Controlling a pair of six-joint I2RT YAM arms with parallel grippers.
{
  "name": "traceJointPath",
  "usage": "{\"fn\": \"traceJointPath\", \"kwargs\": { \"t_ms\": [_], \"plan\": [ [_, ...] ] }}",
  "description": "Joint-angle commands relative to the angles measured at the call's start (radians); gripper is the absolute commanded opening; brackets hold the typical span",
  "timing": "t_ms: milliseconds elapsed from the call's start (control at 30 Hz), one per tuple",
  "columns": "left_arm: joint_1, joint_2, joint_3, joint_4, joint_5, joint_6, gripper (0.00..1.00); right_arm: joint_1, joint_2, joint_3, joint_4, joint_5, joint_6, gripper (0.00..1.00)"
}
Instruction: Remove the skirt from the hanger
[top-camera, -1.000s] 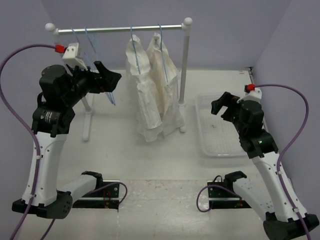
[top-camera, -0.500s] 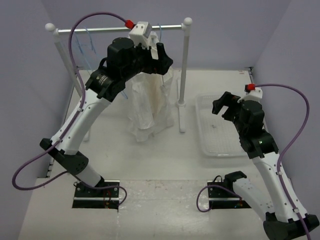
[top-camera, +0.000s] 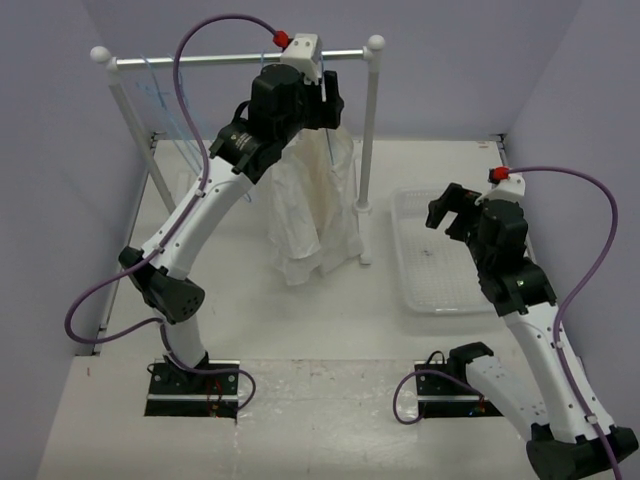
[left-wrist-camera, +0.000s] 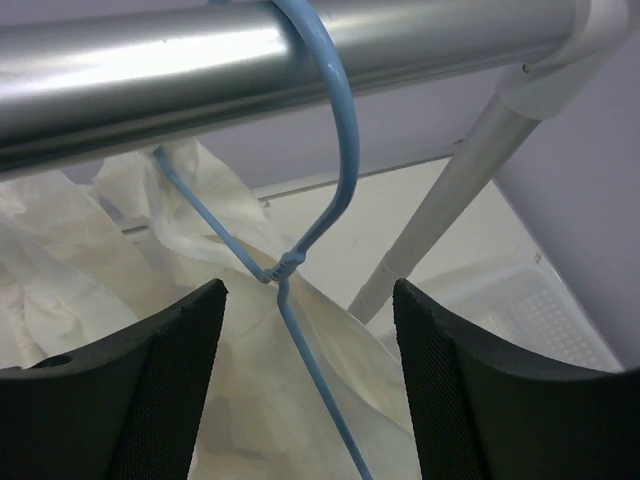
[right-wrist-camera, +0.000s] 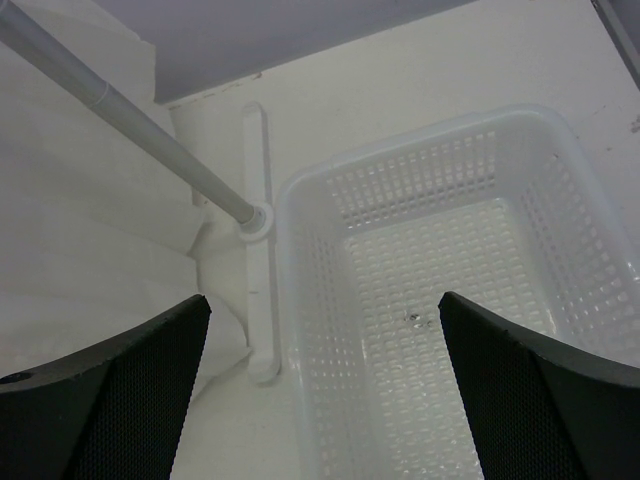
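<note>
A: Where is the skirt (top-camera: 288, 225) being kept?
B: It is being hung from the rail (top-camera: 215, 58) at the upper centre of the top view, just beside the creamier garment (top-camera: 338, 185), and is reaching down toward the counter (top-camera: 230, 300)
A: How is the left hand (left-wrist-camera: 310, 400) being held?
B: Its fingers are being held wide apart, close under the rail; the blue hanger (left-wrist-camera: 343, 150) is being framed between them, untouched
A: And the right hand (right-wrist-camera: 325, 400)?
B: It is being held wide too, above the white basket (right-wrist-camera: 420, 138), with nothing being gripped
</note>
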Motion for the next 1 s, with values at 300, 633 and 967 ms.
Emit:
{"fn": "traceJointPath", "kwargs": {
  "t_ms": [300, 633, 967],
  "plan": [
    [0.000, 0.066, 0.066, 0.155, -0.104, 0.067, 0.47, 0.001, 0.025, 0.024, 0.012, 0.064, -0.042, 0.99],
    [-0.008, 0.072, 0.088, 0.219, -0.158, 0.134, 0.03, 0.001, 0.033, 0.021, 0.012, 0.048, -0.054, 0.99],
    [-0.105, -0.009, 0.083, 0.290, -0.333, 0.277, 0.00, 0.001, 0.025, 0.022, 0.025, -0.054, -0.072, 0.99]
  ]
}}
